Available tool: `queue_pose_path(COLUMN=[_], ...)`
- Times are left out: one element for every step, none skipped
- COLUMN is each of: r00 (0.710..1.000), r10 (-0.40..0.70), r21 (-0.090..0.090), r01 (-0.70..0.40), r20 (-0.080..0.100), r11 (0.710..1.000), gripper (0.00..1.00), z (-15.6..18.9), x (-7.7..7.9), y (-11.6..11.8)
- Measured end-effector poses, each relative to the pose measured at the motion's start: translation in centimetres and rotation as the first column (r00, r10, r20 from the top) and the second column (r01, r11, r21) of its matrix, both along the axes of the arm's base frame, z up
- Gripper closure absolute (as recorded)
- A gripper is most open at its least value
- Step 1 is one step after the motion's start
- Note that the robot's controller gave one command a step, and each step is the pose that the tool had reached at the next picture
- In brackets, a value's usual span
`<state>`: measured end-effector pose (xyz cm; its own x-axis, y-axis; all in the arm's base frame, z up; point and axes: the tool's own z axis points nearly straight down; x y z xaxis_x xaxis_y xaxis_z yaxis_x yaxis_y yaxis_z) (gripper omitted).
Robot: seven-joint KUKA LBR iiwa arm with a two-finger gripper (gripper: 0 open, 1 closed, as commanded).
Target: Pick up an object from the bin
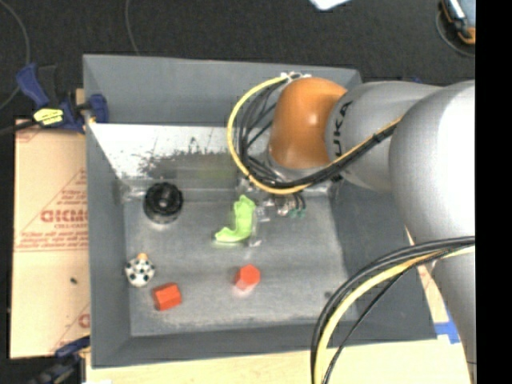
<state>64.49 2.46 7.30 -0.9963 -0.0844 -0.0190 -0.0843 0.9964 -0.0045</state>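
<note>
My gripper sits low in the middle of the bin, mostly hidden under the arm's orange cover. A light-green curved piece lies right against its left side, its upper end touching the gripper's metal tip. Whether the green piece is gripped cannot be made out. A small red-orange block lies on the floor a little in front of the gripper.
A black round knob stands at the back left. A black-and-white spotted ball and a second red-orange block lie in the front left corner. The arm and its cables cover the bin's right part.
</note>
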Motion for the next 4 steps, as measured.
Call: queue_pose_path(r00=[1.000,1.000,1.000,1.000], r10=[0.001,0.002,0.002,0.003], r21=[-0.001,-0.001,-0.001,-0.001], r01=[-0.001,-0.002,-0.002,-0.003], r20=[0.000,0.000,0.000,0.000], r11=[1.000,1.000,1.000,1.000], gripper=[1.00,1.00,1.00,1.00], z=[0.00,0.00,0.00,0.00], x=[0.00,0.00,0.00,0.00], y=[-0.02,-0.02,-0.03,-0.03])
